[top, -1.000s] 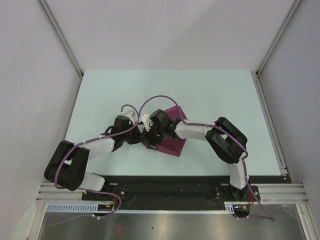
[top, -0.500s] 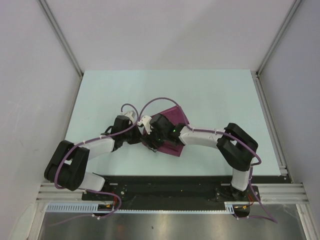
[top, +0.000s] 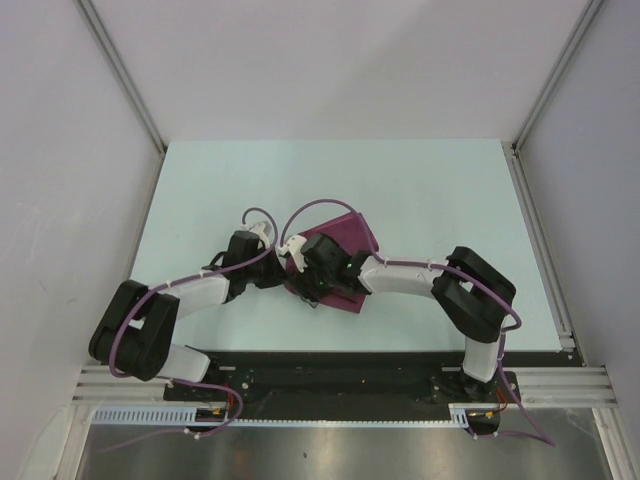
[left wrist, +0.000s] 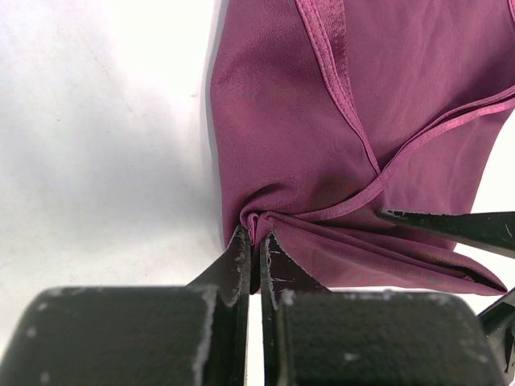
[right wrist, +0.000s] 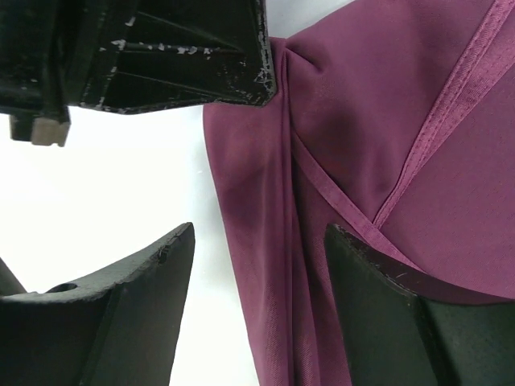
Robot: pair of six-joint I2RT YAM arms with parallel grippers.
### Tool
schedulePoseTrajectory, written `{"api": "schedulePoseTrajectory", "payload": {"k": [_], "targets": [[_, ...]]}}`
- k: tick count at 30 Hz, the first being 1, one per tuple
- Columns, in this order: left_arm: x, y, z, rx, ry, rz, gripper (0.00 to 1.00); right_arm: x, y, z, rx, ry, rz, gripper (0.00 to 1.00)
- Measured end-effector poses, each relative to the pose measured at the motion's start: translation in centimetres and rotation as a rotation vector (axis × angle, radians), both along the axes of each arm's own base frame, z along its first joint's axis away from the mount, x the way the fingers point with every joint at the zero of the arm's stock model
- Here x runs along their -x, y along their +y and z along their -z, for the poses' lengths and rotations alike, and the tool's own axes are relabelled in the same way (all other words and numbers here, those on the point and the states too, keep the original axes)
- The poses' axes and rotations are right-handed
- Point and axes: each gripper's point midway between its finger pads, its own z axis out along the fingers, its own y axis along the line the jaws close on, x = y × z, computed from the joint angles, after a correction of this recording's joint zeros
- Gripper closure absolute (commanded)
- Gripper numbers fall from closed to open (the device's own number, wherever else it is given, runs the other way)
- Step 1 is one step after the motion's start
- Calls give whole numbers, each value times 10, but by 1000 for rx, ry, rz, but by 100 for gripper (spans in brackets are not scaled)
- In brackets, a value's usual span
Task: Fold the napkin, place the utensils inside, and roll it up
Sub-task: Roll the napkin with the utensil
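Status: the napkin (top: pixel 352 232) sits mid-table (top: pixel 430 190), folded down to a small multi-layer packet with hemmed edges crossing on top. The left gripper (left wrist: pixel 256 239) is clamped tight on a bunched pinch at the packet's edge. The cloth puckers into the tips, so it's a real grip, not just contact. The right gripper (right wrist: pixel 257 241) is spread wide and straddles the folded edge just beside the left's tips, one finger over bare table and one over cloth, holding nothing. I can't tell if its tips touch down. There's no spoon visible in any view, and I can't say whether it's inside the fold or hidden under the arms. Handling: the fabric is thin, slightly shiny and very light with no stiffness, so I expect it to drape, slide layer on layer and spring out of a crease once released. My call is to grab through all layers at a fold line or hem, not a single ply — the hem is thicker and gives the pads more to bite. A mid-panel pinch would likely lift only the top sheet and undo the fold. For the roll, I'd close the right on the same edge near the left so both ends turn together, since a one-sided pull probably skews the packet. Risk: on that smooth tabletop the packet may drag rather than roll unless something pins it.
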Motion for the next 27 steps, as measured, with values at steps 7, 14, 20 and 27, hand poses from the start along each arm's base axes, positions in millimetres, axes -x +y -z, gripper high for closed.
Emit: {"api": "schedulePoseTrajectory", "payload": {"k": [7, 14, 20, 27], "targets": [[0, 0, 0, 0, 0, 0, 100, -7, -6, 8, 11, 14, 17, 30], [0, 0, 2, -1, 5, 1, 100, -17, -12, 16, -7, 63, 26, 32], [-1, 0, 1, 0, 3, 1, 100, -13, -10, 16, -33, 100, -8, 46], [0, -1, 1, 1, 4, 2, 100, -8, -8, 18, -42, 121, -46, 68]]}}
